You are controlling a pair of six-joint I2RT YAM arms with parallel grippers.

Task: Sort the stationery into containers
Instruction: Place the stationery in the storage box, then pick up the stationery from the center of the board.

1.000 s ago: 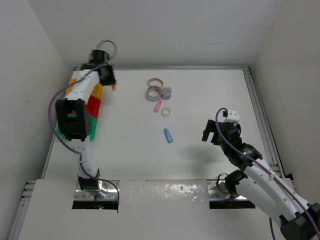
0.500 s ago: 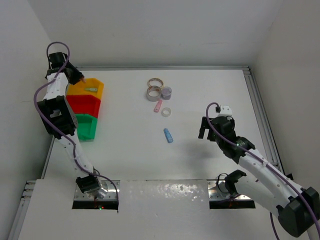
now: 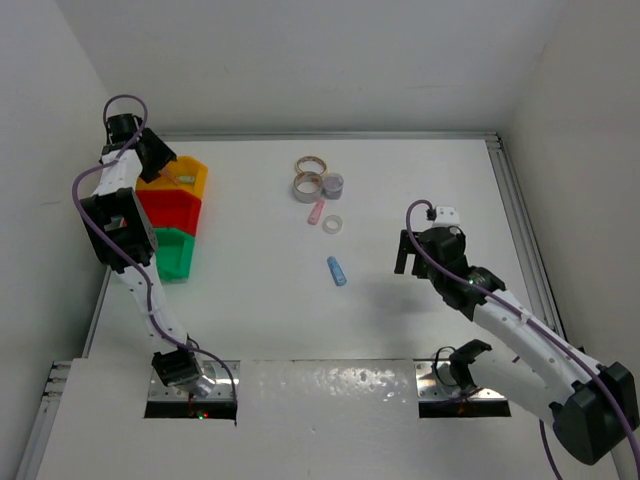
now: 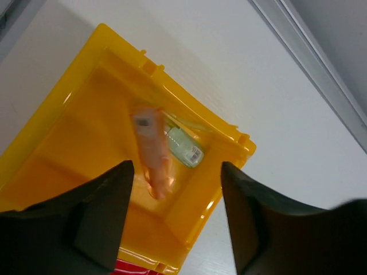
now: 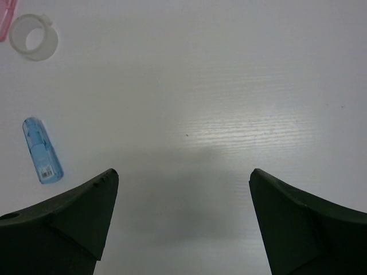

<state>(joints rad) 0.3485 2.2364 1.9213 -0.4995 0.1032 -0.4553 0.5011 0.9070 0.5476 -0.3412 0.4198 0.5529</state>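
The yellow bin (image 3: 190, 180) stands at the far left, with the red bin (image 3: 175, 212) and the green bin (image 3: 172, 256) in front of it. My left gripper (image 3: 158, 152) is open and empty above the yellow bin (image 4: 69, 149). A green stick (image 4: 184, 147) and a blurred orange stick (image 4: 153, 152) lie inside it, between my open jaws (image 4: 176, 172). My right gripper (image 3: 406, 256) is open and empty over bare table (image 5: 183, 177), to the right of a blue stick (image 3: 337, 271), which also shows in the right wrist view (image 5: 43, 150).
A tan roll (image 3: 311, 164), a white roll (image 3: 308, 185) and a purple-grey roll (image 3: 333, 184) cluster at the table's far middle. A pink stick (image 3: 316, 212) and a small white ring (image 3: 332, 223) lie just in front of them. White walls close in the left and right sides.
My left gripper swung left from beside the bins to over the yellow bin and let go of the orange stick, which now lies inside. My right gripper shifted slightly left and farther away.
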